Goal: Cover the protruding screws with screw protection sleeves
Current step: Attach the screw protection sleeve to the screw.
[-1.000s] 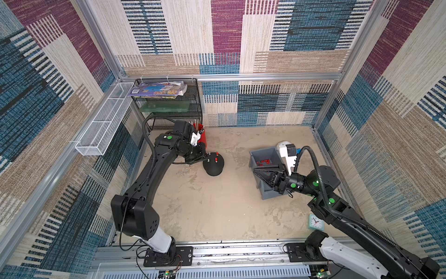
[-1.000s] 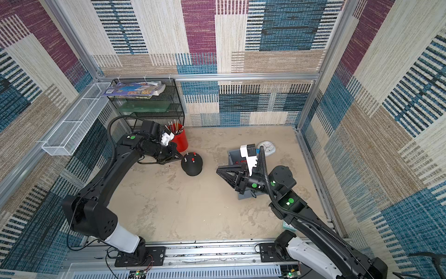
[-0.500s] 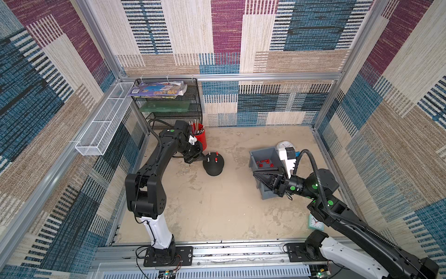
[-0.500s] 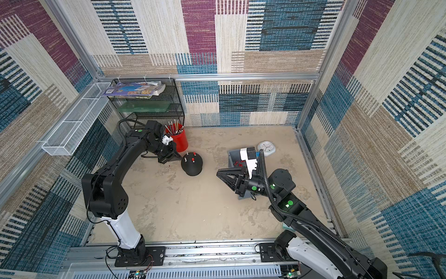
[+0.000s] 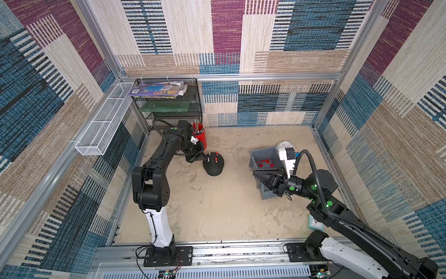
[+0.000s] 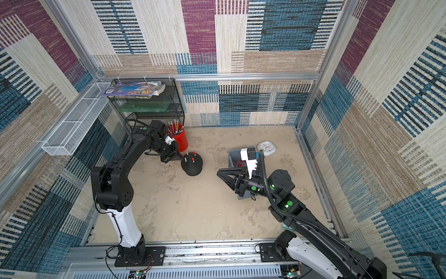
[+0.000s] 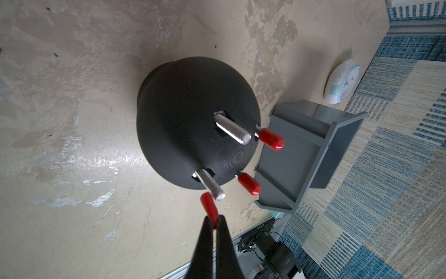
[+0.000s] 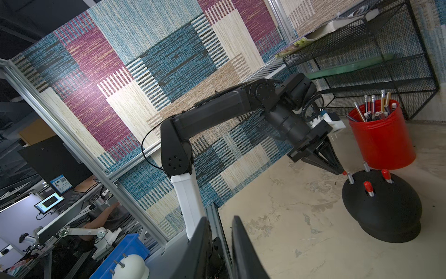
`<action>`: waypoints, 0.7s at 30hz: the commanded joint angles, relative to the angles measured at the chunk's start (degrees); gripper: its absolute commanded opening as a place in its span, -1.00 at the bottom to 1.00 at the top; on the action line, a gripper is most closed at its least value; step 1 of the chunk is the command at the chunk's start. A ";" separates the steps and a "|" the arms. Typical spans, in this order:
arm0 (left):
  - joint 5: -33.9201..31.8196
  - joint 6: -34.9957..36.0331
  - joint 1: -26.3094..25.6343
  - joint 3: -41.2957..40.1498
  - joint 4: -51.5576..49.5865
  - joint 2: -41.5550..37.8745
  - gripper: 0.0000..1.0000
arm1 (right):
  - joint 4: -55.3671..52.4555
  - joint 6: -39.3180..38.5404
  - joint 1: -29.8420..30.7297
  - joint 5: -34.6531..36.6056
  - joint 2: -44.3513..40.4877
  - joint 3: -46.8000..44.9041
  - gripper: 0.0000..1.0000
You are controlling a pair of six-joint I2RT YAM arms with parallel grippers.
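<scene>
A black dome point(image 5: 213, 166) point(image 7: 183, 125) stands on the floor with four protruding screws. Two of them carry red screw protection sleeves point(image 7: 270, 139) point(image 7: 249, 184); the other two are bare point(image 7: 233, 129) point(image 7: 211, 184). My left gripper point(image 7: 214, 221) point(image 5: 205, 158) is shut on a red sleeve point(image 7: 209, 207), whose free end lies just beside the tip of the nearer bare screw. The right gripper point(image 8: 219, 218) point(image 5: 257, 174) hangs open and empty in front of a grey bin point(image 5: 259, 154) that holds loose red sleeves point(image 5: 264, 163).
A red cup of pencils point(image 5: 200, 136) stands right behind the dome, close to my left wrist. A black mesh shelf point(image 5: 169, 106) and a white wire basket point(image 5: 103, 125) fill the back left. A white clock point(image 5: 286, 145) lies behind the bin, a small teal clock point(image 5: 315, 223) front right.
My left arm has folded upward and back at the elbow while its gripper stayed at the dome's left side with the sleeve. The right gripper has hardly moved.
</scene>
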 commanded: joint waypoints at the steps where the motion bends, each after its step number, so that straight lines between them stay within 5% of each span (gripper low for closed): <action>1: 2.17 0.08 0.08 0.98 -0.63 0.05 -1.00 | 1.75 -0.37 0.03 0.38 0.42 -0.22 -0.58; 21: 3.27 0.48 0.08 0.50 -0.65 0.23 -1.00 | 1.39 -0.72 -0.05 1.00 1.09 -0.14 -0.58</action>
